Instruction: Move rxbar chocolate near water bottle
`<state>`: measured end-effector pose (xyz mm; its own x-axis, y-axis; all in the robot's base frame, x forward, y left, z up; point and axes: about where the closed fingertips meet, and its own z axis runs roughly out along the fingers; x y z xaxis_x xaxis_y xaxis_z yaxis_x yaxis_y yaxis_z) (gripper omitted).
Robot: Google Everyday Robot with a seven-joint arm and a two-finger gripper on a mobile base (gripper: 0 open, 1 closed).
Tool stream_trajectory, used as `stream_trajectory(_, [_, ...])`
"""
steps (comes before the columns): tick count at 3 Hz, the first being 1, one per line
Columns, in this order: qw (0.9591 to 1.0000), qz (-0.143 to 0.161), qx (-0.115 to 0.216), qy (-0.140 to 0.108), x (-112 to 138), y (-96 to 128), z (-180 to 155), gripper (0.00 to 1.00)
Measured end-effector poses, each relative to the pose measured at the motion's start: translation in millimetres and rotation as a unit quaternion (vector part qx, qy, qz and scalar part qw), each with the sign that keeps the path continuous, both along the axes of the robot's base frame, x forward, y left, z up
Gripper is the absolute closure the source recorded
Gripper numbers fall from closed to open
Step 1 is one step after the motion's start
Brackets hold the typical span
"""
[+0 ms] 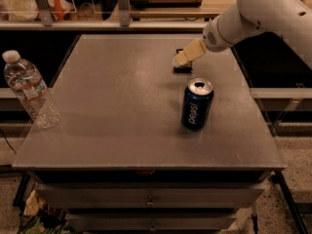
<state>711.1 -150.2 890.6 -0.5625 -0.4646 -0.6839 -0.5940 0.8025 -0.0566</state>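
Observation:
The rxbar chocolate (182, 68) lies flat at the far right of the grey table (122, 106), a dark wrapper mostly hidden behind my fingers. My gripper (181, 59) hangs from the white arm that comes in from the upper right, its pale fingers right over the bar. The water bottle (29, 90) stands at the table's left edge, clear with a white cap and a red-and-white label, far from the bar.
A blue Pepsi can (197, 104) stands upright on the table, just in front of the bar. Shelving and clutter (63, 4) lie behind the table. Drawers (151, 199) sit under the tabletop.

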Motion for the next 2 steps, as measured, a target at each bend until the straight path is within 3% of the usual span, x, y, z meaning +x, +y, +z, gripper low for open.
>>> stream_trajectory(1, [0.9997, 0.011, 0.020, -0.011, 8, 10, -7, 0.00])
stream_trajectory(2, [0.9977, 0.041, 0.037, -0.039, 19, 21, -12, 0.00])
